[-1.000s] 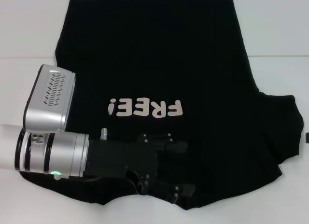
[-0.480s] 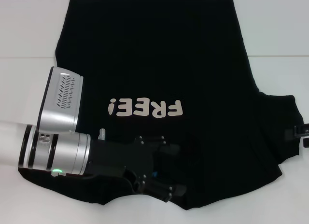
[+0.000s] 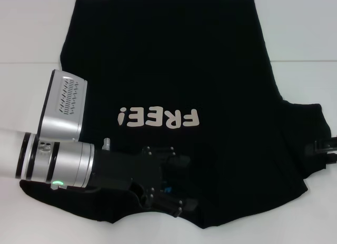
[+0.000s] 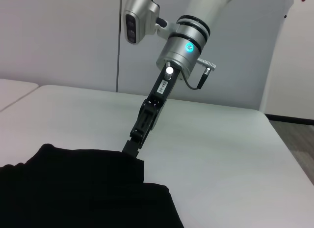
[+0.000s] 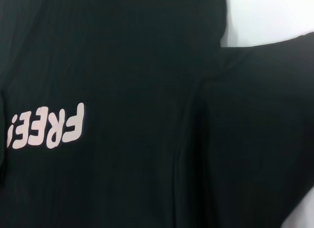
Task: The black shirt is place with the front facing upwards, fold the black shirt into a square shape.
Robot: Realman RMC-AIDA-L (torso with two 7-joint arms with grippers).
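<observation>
The black shirt (image 3: 174, 91) lies flat on the white table (image 3: 300, 28), front up, lettering (image 3: 158, 118) across its middle, long axis running twelve to six. The left gripper (image 3: 171, 194) sits low over the collar end at six o'clock, fingers too dark against the cloth to tell their spread. The right gripper (image 4: 133, 145) touches the sleeve edge at three o'clock, still nearly fully open. Left arm is nearer the collar; the next move is likely the right gripper closing on the sleeve.
</observation>
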